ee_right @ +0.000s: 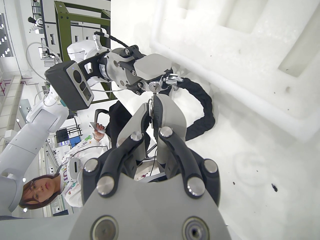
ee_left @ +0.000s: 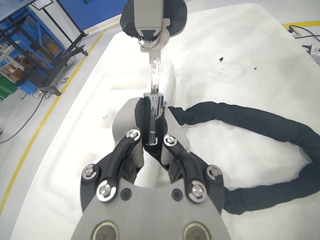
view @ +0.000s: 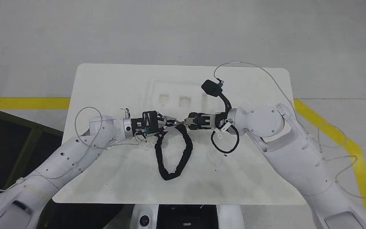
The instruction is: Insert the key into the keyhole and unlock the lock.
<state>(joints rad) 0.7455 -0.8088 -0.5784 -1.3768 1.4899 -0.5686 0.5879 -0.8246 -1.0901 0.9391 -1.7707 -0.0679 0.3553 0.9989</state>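
Near the tabletop (view: 257, 172) centre, the left tool (view: 164, 122) is clamped on the chain lock's cylinder (ee_left: 153, 116). At its 3 o'clock, the right tool (ee_right: 151, 108) pinches the key (ee_left: 155, 71), whose tip has entered the keyhole (ee_right: 154, 87). Seating it fully and turning it likely remain.

Grey floor (view: 171, 28), yellow line (view: 34, 103), blue panels (ee_left: 100, 1).

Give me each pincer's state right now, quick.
Left pincer: closed, holding the lock by its chrome cylinder.
Right pincer: closed, holding the key by its head.
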